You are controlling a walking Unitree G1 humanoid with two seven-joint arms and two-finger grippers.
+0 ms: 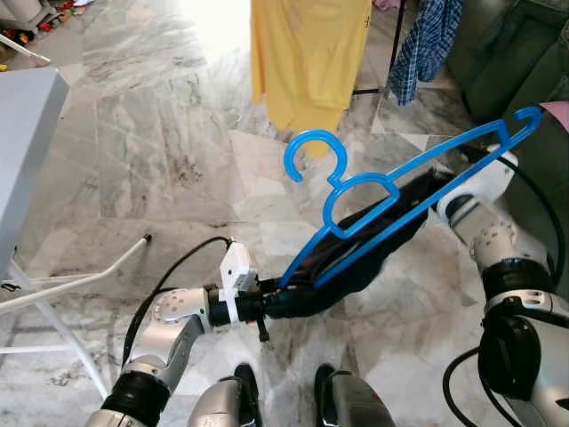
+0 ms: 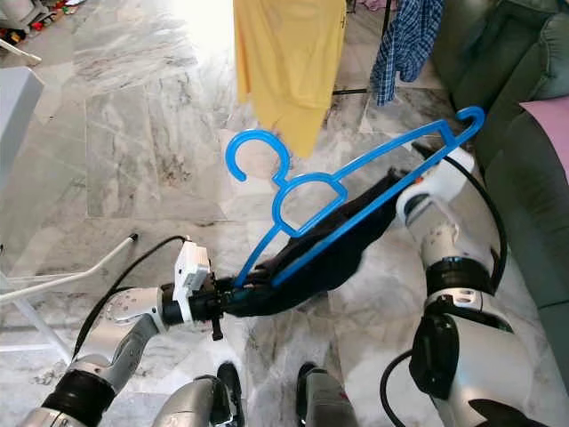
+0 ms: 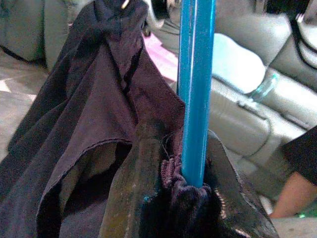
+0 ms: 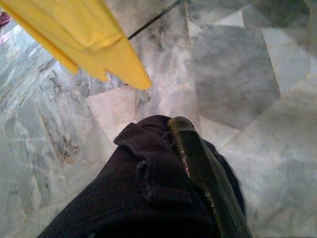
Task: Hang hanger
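End effectors (image 1: 283, 301) (image 4: 198, 171) clamped on hanger (image 1: 391, 191) and dark garment (image 1: 373, 249)

Head cams look down; wrist cams close on dark garment (image 3: 99, 124)
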